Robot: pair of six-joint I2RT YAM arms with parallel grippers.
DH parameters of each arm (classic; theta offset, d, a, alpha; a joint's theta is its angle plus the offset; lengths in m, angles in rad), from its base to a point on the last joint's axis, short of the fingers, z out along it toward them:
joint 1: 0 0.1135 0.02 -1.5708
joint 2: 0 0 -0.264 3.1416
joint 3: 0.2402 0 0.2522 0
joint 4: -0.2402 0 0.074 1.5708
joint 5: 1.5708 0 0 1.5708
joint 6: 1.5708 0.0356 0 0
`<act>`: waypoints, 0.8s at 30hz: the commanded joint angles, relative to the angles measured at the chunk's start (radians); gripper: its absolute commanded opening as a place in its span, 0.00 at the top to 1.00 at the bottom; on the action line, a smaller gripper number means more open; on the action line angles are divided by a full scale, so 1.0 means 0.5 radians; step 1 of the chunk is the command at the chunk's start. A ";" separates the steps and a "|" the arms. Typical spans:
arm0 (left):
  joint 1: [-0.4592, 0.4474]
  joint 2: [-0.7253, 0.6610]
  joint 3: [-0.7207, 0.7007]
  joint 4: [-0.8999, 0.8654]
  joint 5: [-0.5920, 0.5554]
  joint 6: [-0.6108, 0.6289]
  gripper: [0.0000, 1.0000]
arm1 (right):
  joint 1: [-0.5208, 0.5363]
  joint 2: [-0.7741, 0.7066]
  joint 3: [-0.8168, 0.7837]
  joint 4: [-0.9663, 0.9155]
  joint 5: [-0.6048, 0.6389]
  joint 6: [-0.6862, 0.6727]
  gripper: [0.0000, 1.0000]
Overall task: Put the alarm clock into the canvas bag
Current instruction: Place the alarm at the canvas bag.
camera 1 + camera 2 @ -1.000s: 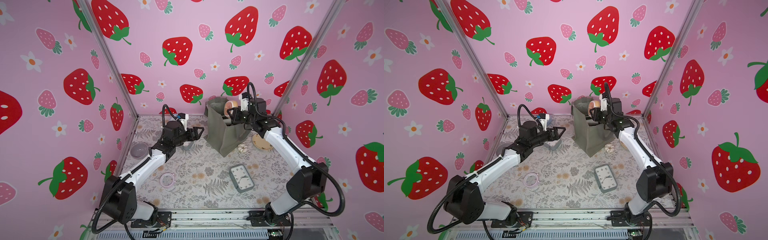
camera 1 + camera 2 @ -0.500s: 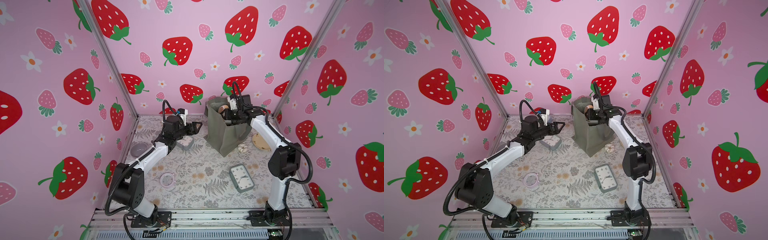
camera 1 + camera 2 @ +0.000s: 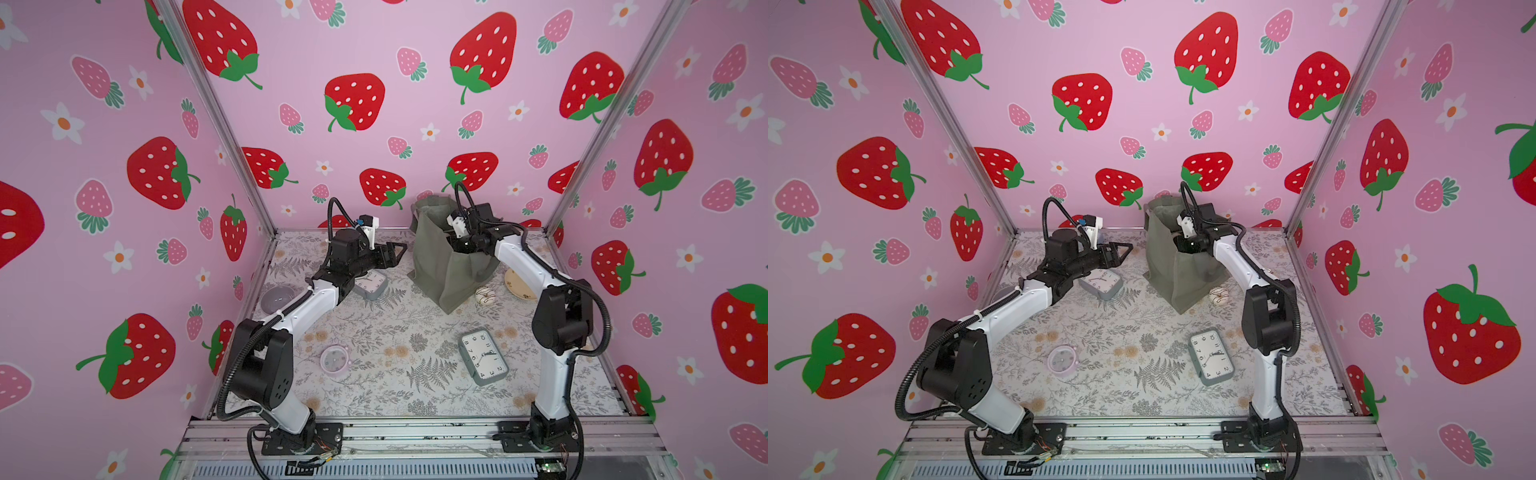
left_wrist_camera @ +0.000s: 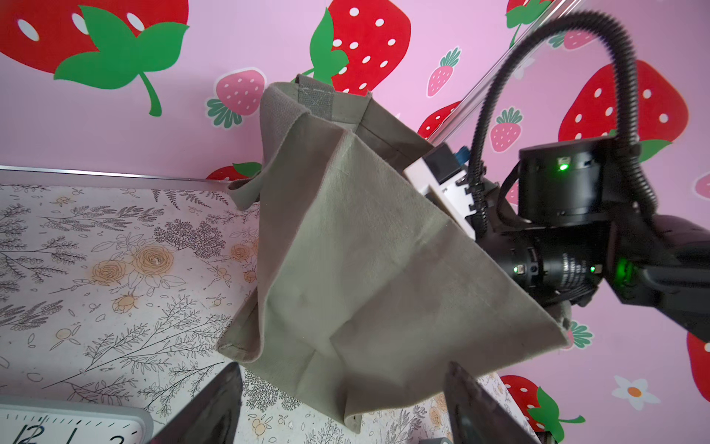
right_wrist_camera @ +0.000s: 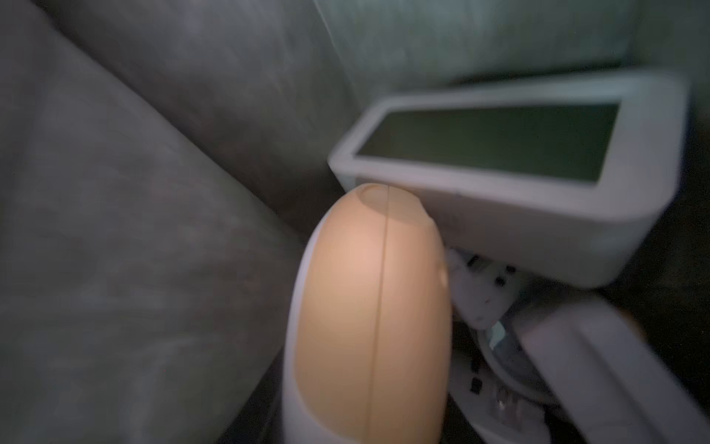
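Note:
The grey-green canvas bag (image 3: 436, 266) (image 3: 1167, 266) stands upright at the back of the table. My right arm's wrist (image 3: 478, 232) reaches down into its mouth, and the gripper's fingers are hidden inside. In the right wrist view a peach-faced, white-rimmed alarm clock (image 5: 369, 307) fills the space at the jaws, held inside the bag's fabric walls (image 5: 134, 192). My left gripper (image 3: 395, 249) (image 4: 345, 407) is open and empty. It hovers left of the bag (image 4: 365, 250), above a grey square clock (image 3: 370, 284).
A white digital clock (image 5: 518, 184) lies inside the bag. A grey-green rectangular clock (image 3: 483, 357) and a small pink round clock (image 3: 334, 360) lie on the floral table. A donut (image 3: 485, 295) and plate (image 3: 517, 284) sit right of the bag, a grey bowl (image 3: 276, 299) at the left wall.
The right arm has lowered the peach clock from above the bag's rim down into the bag. The left gripper moved slightly toward the back and stays open.

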State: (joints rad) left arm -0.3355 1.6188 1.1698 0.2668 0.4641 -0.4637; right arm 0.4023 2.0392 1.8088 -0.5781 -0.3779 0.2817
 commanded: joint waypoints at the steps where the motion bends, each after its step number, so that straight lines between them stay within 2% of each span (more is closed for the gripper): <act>1: 0.015 0.013 0.069 0.035 0.024 0.044 0.17 | -0.014 -0.029 -0.113 0.036 -0.030 -0.028 0.61; 6: 0.018 -0.005 0.060 0.028 0.023 0.054 0.17 | -0.016 -0.010 -0.111 0.040 0.045 -0.006 0.49; 9: 0.018 -0.007 0.060 0.022 0.020 0.061 0.17 | -0.016 -0.043 -0.121 0.045 0.140 0.001 0.27; 10: 0.019 -0.003 0.060 0.022 0.020 0.059 0.17 | -0.016 -0.062 -0.129 0.054 0.172 0.004 0.03; 11: 0.018 -0.003 0.062 0.022 0.020 0.057 0.17 | -0.016 -0.075 -0.130 0.051 0.198 0.004 0.00; 17: 0.021 -0.018 0.063 0.001 0.009 0.049 0.17 | -0.013 -0.225 -0.097 0.036 0.322 0.013 0.00; 24: 0.035 -0.124 -0.011 -0.100 -0.121 0.001 0.17 | -0.013 -0.552 -0.070 0.048 0.556 0.054 0.00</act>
State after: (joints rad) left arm -0.3267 1.6054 1.1694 0.2356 0.4343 -0.4522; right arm 0.3943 1.8626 1.7603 -0.5545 -0.1673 0.2966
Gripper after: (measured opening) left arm 0.832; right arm 0.993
